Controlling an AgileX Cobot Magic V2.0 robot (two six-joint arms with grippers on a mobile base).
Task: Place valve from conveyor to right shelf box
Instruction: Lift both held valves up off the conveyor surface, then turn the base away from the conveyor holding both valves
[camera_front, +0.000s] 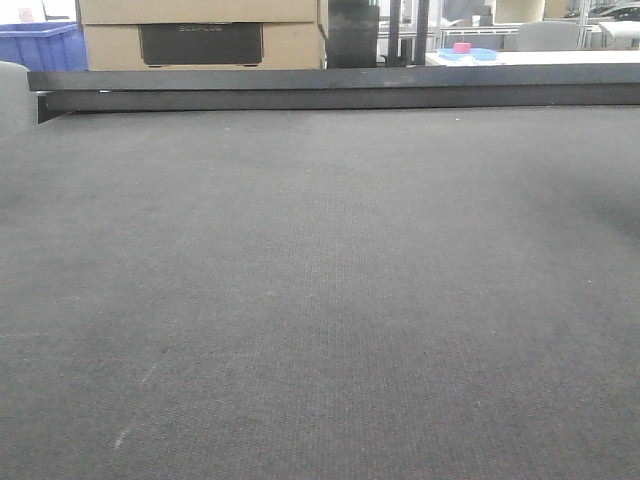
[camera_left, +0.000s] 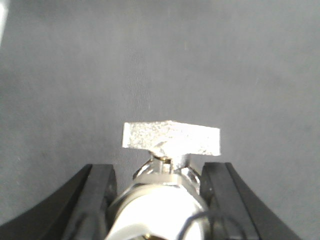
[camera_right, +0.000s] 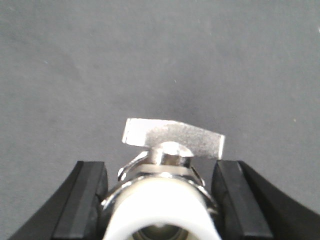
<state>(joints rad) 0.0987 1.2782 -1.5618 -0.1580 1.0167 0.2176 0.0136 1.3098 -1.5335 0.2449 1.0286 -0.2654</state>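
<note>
Silvery valve (camera_left: 172, 137) clamped by L end effector (camera_left: 159, 172); bkgd box (camera_front: 290, 48): ECOFLOW.

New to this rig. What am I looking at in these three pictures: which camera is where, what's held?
This is a two-armed robot on a mobile base. The front view looks forward across a wide dark grey belt with a black rail at its far edge; no arm or part shows there. The other two views come from a camera on each wrist, looking past the black fingers. The left pincer has a small silvery valve between its fingers, which seem to press on both sides. The right pincer grips a second valve the same way. Only belt shows behind both.
</note>
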